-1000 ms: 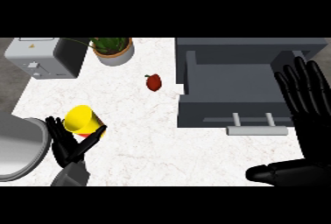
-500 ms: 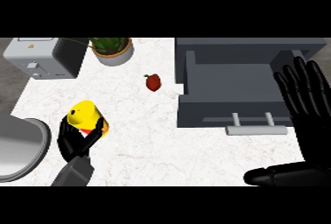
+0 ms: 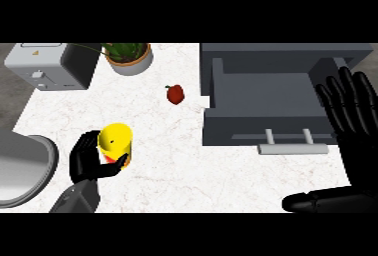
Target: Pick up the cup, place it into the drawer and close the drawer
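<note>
The yellow cup [image 3: 116, 140] stands at the lower left of the white counter, tilted a little. My left hand [image 3: 90, 163] is against its left and lower side, fingers curling round its base. The grey drawer [image 3: 263, 96] stands open at the right, its inside bare, its handle [image 3: 292, 148] toward me. My right hand [image 3: 356, 115] rests open at the right edge, fingers straight and pointing up, overlapping the drawer's right side.
A small red fruit [image 3: 176, 94] lies between the cup and the drawer. A potted plant [image 3: 130, 56] and a toaster [image 3: 50, 66] stand at the back left. A grey rounded object shows at the lower left edge.
My left hand has closed in on the cup from its left and its fingers now wrap the base. The cup now stands more upright. The right hand has not moved.
</note>
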Robot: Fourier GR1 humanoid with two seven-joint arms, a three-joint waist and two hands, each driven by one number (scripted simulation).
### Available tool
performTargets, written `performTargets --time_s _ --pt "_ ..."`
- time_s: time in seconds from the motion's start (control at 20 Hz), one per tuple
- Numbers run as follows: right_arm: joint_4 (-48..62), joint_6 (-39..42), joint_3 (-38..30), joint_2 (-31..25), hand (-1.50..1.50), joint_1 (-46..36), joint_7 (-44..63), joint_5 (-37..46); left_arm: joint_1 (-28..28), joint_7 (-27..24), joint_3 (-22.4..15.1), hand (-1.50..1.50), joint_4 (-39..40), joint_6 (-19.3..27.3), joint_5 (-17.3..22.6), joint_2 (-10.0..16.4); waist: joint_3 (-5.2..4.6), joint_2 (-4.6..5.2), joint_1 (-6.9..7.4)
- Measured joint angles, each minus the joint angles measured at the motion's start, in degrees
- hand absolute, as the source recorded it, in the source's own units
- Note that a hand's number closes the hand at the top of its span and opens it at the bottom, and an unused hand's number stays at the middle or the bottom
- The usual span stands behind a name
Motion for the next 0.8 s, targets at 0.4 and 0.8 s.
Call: performTargets --time_s 0.4,0.8 --pt "-1.5 0.0 -1.0 -0.6 -1.50 0.1 1.6 -1.2 1.3 0.2 -3.3 1.50 -6.5 -3.3 -2.4 0.5 0.03 -0.14 0.35" --pt "-0.3 0.5 -1.7 -0.7 -1.50 0.4 0.4 -1.5 3.7 8.1 -8.7 1.50 -24.3 -4.6 -3.3 0.2 0.08 -0.28 0.81"
